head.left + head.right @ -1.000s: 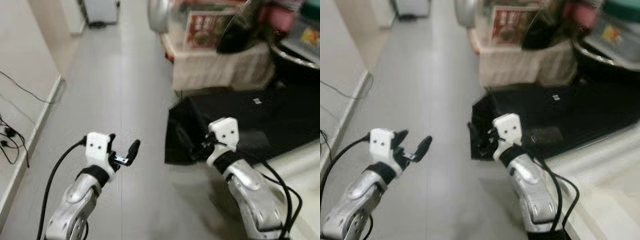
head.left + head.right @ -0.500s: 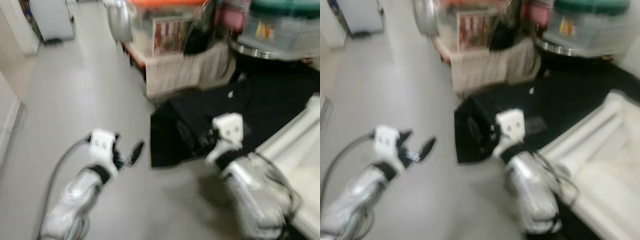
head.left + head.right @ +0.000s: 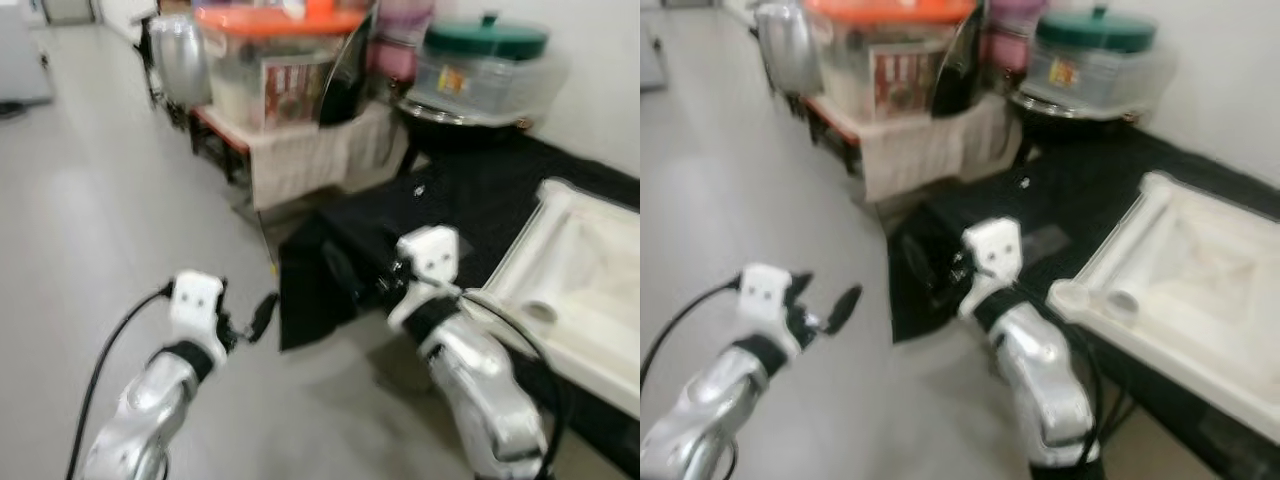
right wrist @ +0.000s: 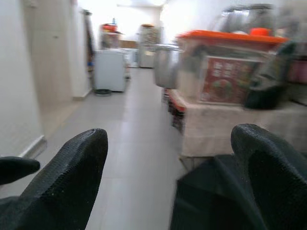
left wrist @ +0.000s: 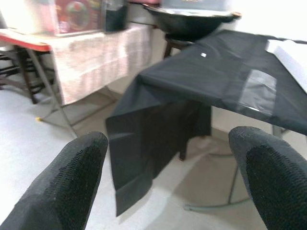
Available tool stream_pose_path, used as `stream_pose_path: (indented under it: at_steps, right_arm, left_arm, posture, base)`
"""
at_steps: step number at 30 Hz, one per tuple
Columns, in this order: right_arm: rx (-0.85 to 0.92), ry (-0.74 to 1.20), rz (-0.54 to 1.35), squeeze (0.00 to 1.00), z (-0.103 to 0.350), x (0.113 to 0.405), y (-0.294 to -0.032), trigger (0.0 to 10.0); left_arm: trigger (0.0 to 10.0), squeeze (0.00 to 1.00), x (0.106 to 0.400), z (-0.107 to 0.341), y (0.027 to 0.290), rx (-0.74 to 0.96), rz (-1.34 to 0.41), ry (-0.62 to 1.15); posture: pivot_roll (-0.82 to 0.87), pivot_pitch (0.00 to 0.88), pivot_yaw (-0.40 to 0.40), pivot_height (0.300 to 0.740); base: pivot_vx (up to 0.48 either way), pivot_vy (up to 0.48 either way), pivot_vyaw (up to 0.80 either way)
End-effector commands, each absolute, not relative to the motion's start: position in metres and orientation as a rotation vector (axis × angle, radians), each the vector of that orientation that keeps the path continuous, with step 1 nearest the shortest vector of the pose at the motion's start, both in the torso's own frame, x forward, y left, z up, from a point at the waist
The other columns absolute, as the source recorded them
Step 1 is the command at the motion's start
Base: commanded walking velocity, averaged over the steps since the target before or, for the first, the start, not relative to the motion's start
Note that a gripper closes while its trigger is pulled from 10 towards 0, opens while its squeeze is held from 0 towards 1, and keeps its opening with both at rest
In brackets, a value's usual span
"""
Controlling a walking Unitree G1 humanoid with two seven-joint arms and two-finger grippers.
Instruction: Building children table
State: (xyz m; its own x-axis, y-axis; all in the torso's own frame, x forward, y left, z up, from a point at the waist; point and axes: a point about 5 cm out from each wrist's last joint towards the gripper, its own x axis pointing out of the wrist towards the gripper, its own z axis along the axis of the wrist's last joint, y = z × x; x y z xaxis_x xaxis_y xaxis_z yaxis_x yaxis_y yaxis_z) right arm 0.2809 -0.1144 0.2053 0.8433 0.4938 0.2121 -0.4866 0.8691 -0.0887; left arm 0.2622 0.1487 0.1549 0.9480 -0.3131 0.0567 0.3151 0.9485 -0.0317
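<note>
Swinging toward the work surface: the camera has panned since a second ago, so the white table top (image 3: 1200,270) now lies in view on the black-covered table (image 3: 470,195), where earlier mostly bare floor and the cloth's corner showed. That's camera motion, not the parts moving. Judgement: approach phase, nothing assembled yet. Left gripper (image 3: 245,320) hovers over the floor (image 3: 90,220) short of the black table's draped corner, fingers spread, empty. Right gripper (image 4: 168,177) sits at that corner, also spread and empty, well short of the white top. Cluttered side table (image 3: 300,150) stands just beyond the black one.
</note>
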Motion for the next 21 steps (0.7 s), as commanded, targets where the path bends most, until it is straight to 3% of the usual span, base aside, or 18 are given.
stream_pose_path:
  at_steps: [1, 11, 16, 21]
  right_arm:
    - [-0.033, -0.216, 0.484, 0.0, 0.204, 0.282, -0.121, 10.0]
    - [-0.038, -0.224, 0.473, 0.0, 0.209, 0.285, -0.121, 10.0]
    - [-0.038, -0.25, 0.47, 0.0, 0.214, 0.285, -0.121, 10.0]
    - [-0.043, -0.259, 0.458, 0.0, 0.218, 0.287, -0.121, 10.0]
  left_arm:
    - [10.0, 0.0, 0.263, 0.153, 0.145, -0.046, -0.324, -0.047]
    - [10.0, 0.0, 0.267, 0.165, 0.154, -0.023, -0.298, -0.088]
    - [10.0, 0.0, 0.268, 0.179, 0.164, 0.003, -0.299, -0.145]
    - [10.0, 0.0, 0.27, 0.193, 0.17, 0.009, -0.296, -0.187]
  posture:
    - [0.07, 0.071, -0.036, 0.74]
    - [0.07, 0.073, -0.034, 0.74]
    - [0.07, 0.075, -0.034, 0.74]
    - [0.07, 0.076, -0.034, 0.74]
  base:
    - [0.0, 0.0, -0.8]
    - [0.0, 0.0, -0.8]
    - [0.292, 0.0, -0.8]
    - [0.375, 0.0, -0.32]
